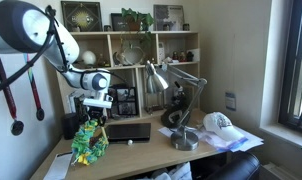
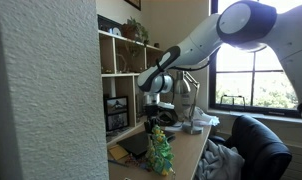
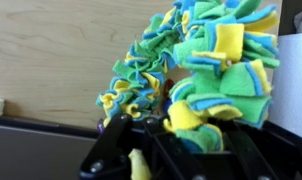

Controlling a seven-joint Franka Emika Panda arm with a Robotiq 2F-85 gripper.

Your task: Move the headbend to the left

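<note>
One bushy headband of ruffled green, yellow and blue fleece strips hangs limp from the black hand, which is pinched onto its top end. It dangles over the pale wooden table, at the end well apart from the rounded white cap. I cannot tell whether its lower frills touch the wood. A shiny metal lamp stands between them.

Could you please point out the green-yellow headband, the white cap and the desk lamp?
Headband (image 1: 89, 143), in an exterior view, bundle's middle.
White cap (image 1: 219, 122), in an exterior view, its crown.
Desk lamp (image 1: 185, 141), in an exterior view, its base.
</note>
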